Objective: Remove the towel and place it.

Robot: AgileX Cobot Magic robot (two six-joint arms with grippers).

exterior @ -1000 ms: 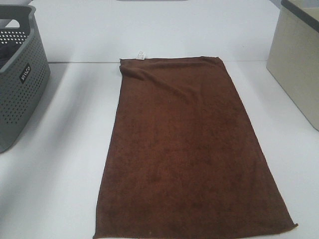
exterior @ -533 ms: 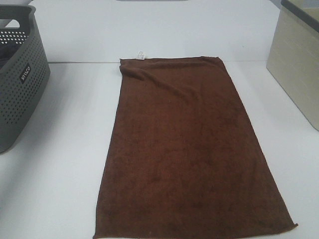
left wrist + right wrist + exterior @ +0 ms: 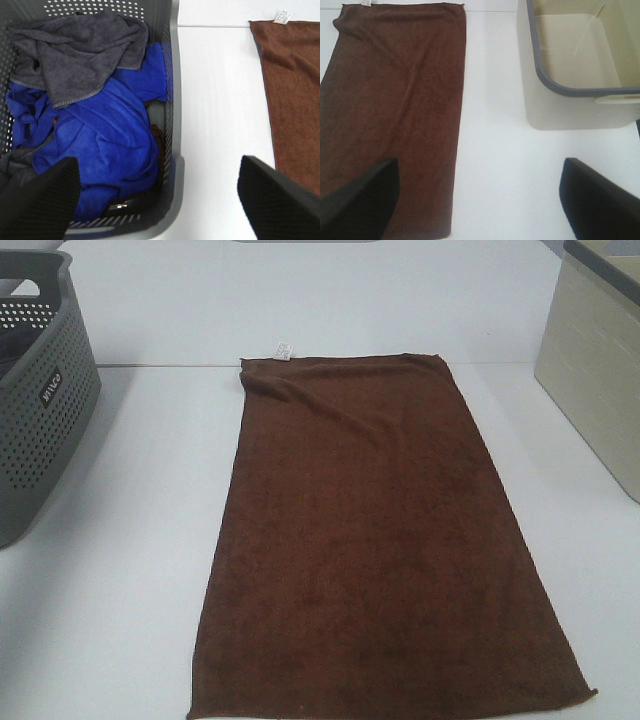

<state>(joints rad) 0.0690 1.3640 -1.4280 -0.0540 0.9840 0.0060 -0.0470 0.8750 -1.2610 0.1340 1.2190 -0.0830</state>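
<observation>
Here the dark brown towel [image 3: 385,540] lies flat, white-tagged.

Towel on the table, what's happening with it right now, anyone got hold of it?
Nobody has it. The towel lies spread flat on the table, its white tag at a far corner. The left gripper hangs open above the grey basket, which holds blue and grey cloths. The right gripper hangs open over the towel's edge and bare table, near the beige bin, which looks empty. Neither touches the towel, so nothing has been picked up yet.
</observation>
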